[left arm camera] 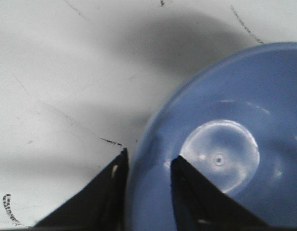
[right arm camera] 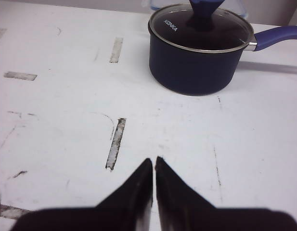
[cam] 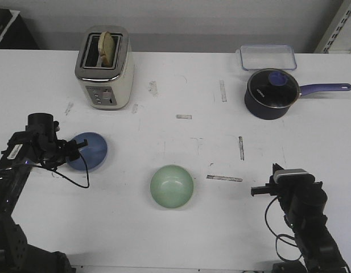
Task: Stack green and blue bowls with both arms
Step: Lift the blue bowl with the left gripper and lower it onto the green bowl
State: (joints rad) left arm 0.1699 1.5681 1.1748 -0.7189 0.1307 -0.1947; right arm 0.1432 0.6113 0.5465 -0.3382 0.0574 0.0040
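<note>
Nearest us, our right gripper (right arm camera: 153, 166) is pressed together over bare table (cam: 221, 227). Our left gripper (left arm camera: 148, 161) is closing on the rim of the empty blue bowl (cam: 87, 151); the empty green bowl (cam: 172, 186) sits mid-table.

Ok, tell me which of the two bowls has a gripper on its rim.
The blue bowl: the left gripper straddles its rim, one finger inside and one outside. The green bowl sits alone mid-table.
</note>
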